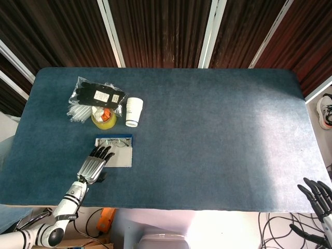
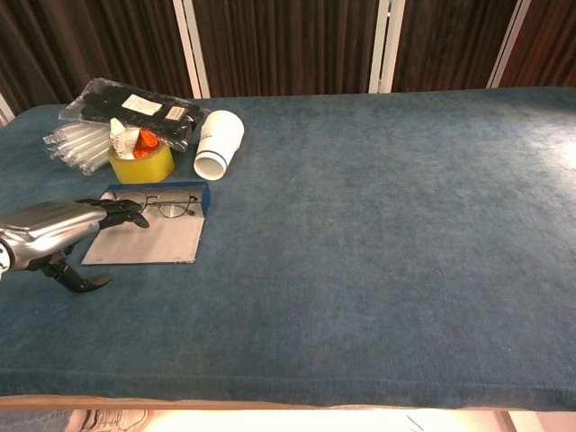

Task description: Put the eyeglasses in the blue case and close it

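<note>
The blue case (image 1: 114, 155) (image 2: 153, 236) lies open and flat on the table's left side, its grey lining up. The eyeglasses (image 1: 115, 142) (image 2: 158, 204) rest in its far half, against the blue rim. My left hand (image 1: 94, 166) (image 2: 58, 234) hovers flat over the case's near left corner, fingers stretched toward the glasses and holding nothing. My right hand (image 1: 317, 194) shows only at the lower right edge of the head view, off the table, fingers spread and empty.
Behind the case sit a yellow tape roll (image 1: 104, 118) (image 2: 141, 162), a white paper cup (image 1: 134, 111) (image 2: 218, 144) on its side, and a plastic bag with black items (image 1: 97, 96) (image 2: 126, 110). Blue cloth covers the table (image 1: 218, 129).
</note>
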Available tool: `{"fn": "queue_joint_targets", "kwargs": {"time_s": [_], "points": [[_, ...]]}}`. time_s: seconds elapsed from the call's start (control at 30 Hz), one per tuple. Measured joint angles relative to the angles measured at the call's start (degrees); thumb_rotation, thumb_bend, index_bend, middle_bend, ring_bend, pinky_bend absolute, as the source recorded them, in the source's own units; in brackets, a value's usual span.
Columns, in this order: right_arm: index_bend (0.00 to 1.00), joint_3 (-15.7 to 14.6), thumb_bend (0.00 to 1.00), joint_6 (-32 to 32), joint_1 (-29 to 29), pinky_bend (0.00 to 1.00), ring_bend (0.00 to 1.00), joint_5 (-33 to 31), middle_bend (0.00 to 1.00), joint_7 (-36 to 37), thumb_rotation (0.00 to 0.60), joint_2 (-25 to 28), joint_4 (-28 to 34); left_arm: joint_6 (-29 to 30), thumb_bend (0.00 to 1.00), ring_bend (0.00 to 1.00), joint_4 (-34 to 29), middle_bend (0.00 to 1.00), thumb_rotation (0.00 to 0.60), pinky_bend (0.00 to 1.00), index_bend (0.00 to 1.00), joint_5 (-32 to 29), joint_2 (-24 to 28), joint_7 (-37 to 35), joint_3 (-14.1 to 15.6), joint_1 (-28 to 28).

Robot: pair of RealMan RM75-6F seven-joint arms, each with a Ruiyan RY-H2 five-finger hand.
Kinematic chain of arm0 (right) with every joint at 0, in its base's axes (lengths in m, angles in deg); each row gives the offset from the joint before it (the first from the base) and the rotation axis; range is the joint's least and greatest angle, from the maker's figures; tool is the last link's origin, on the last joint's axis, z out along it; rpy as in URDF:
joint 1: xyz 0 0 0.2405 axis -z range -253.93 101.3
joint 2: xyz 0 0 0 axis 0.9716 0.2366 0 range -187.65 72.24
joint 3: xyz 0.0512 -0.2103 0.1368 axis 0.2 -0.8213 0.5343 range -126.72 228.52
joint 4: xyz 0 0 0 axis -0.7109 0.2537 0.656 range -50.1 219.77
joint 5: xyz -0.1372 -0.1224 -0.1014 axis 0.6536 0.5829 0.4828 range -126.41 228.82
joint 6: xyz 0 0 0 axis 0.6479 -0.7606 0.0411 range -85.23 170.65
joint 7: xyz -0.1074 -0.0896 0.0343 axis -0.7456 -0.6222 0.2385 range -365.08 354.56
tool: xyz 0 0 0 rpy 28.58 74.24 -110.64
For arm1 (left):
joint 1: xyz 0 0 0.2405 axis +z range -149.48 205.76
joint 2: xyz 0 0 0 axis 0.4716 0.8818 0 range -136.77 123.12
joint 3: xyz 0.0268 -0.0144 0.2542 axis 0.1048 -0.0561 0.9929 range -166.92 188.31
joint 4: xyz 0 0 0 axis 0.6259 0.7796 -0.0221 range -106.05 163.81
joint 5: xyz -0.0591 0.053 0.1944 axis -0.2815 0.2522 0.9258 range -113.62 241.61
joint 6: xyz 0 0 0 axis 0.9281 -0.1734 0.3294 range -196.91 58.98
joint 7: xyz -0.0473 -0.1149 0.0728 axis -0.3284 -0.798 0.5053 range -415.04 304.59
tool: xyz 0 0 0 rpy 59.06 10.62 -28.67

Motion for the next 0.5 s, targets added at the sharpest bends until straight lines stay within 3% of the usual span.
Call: {"fn": "queue_joint_targets", "kwargs": {"time_s": [0.5], "points": [[0.0,0.1,0.12,0.2,0.0,0.0,0.0,-0.2,0.0,0.3,0.6,0.1,0.0,-2.9,0.36,0.0,-0.4,0.0,0.6,0.03,0.26,-6.1,0.3,4.5,-0.5,-2.1]]}}
